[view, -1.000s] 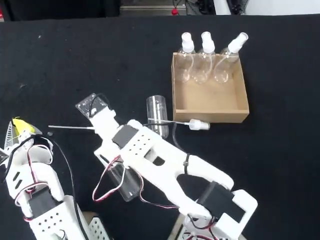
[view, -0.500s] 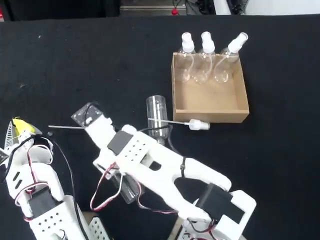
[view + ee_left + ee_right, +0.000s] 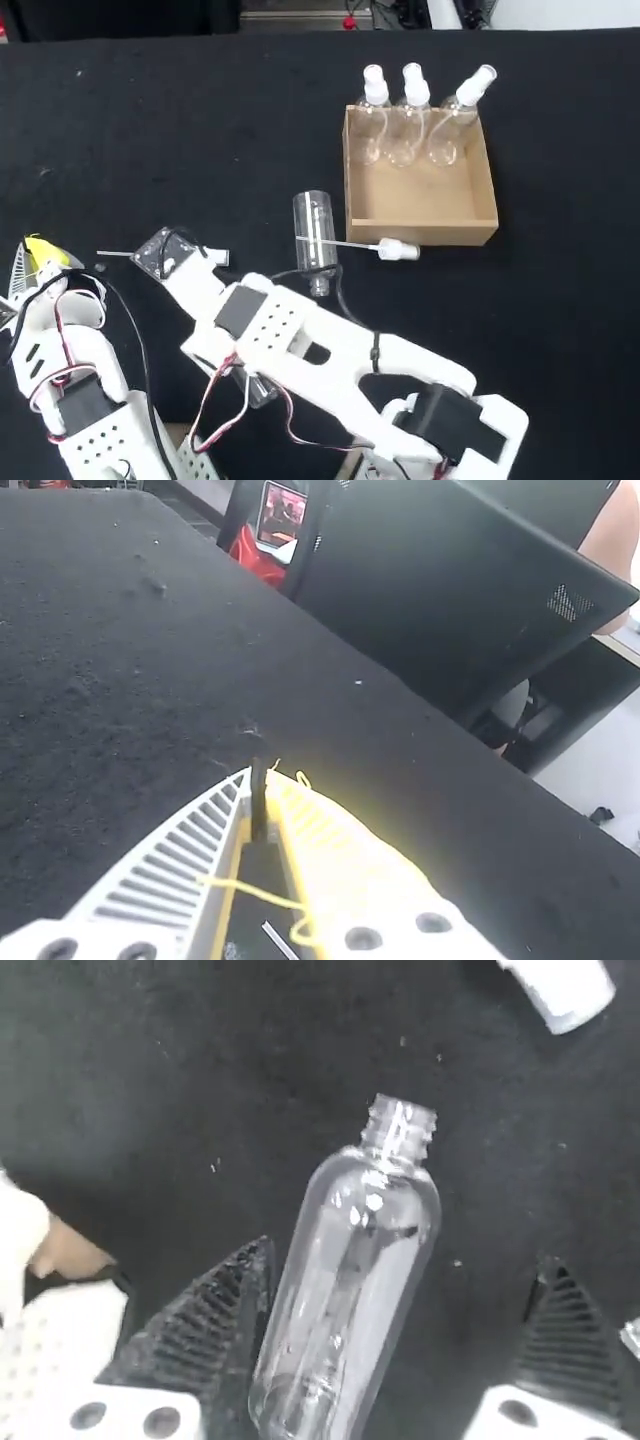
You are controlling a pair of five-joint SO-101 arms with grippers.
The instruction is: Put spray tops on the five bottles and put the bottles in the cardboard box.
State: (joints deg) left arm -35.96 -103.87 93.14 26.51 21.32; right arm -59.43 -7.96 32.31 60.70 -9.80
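Capped bottles [image 3: 408, 135], 3 of them, leaned against the far wall inside the cardboard box [image 3: 420, 232]. We logged 1 uncapped bottle [image 3: 315, 235] lying on the black table [image 3: 200, 120] just beside the box, with the thin tube of a spray top [image 3: 397, 249] lying across it. A 2nd uncapped bottle [image 3: 350, 1290] lay under the right arm, which covered most of it from above. The right gripper [image 3: 407, 1257] was spread wide, 1 jaw on each side of this bottle, grasping nothing. A 2nd spray top [image 3: 555, 990] lay near its neck. The left gripper [image 3: 255, 780] was clenched, empty, well apart from the bottles.
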